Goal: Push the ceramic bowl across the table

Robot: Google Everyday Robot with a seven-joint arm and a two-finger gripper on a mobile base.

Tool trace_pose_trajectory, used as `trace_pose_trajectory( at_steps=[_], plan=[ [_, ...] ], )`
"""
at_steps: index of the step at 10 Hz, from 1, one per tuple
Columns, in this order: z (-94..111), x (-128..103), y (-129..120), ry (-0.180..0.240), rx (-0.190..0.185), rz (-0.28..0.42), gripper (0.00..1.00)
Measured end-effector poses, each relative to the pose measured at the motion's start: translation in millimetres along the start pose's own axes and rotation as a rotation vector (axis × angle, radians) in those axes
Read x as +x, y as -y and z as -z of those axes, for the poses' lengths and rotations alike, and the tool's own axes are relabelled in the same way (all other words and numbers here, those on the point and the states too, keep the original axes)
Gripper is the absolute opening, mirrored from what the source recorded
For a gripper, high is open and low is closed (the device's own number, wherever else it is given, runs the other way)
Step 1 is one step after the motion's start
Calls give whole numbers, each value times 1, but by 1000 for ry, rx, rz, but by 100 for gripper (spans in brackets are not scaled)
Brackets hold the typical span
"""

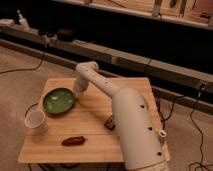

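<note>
The table (pixel 95 131) carries everything, with the white arm (pixel 131 125) reaching over it from the near right toward the far-left part. The ceramic bowl (pixel 59 101) sits left of centre with the gripper (pixel 78 89) right at its far-right rim, and I cannot tell how the gripper is set. The white cup (pixel 36 121) stands just beside the bowl's near-left edge, a dark reddish-brown object (pixel 73 141) lies near the front edge, and a small dark packet (pixel 110 122) sits against the arm.

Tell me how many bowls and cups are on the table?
2. The green ceramic bowl sits on the left part of the table, with the gripper right beside its rim. The white cup stands nearer the front left corner. The arm may hide something.
</note>
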Motion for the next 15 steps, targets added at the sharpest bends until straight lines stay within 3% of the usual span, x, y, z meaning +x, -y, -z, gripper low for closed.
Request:
trace_pose_trajectory(
  at_steps=[3, 7, 10, 13, 15],
  plan=[
    [-2, -13, 8, 6, -2, 30, 0],
    [-6, -46, 6, 48, -24, 82, 0],
    [-7, -51, 5, 53, -31, 89, 2],
    [-7, -51, 5, 53, -31, 89, 27],
    [-7, -51, 5, 53, -31, 89, 52]
  ],
)
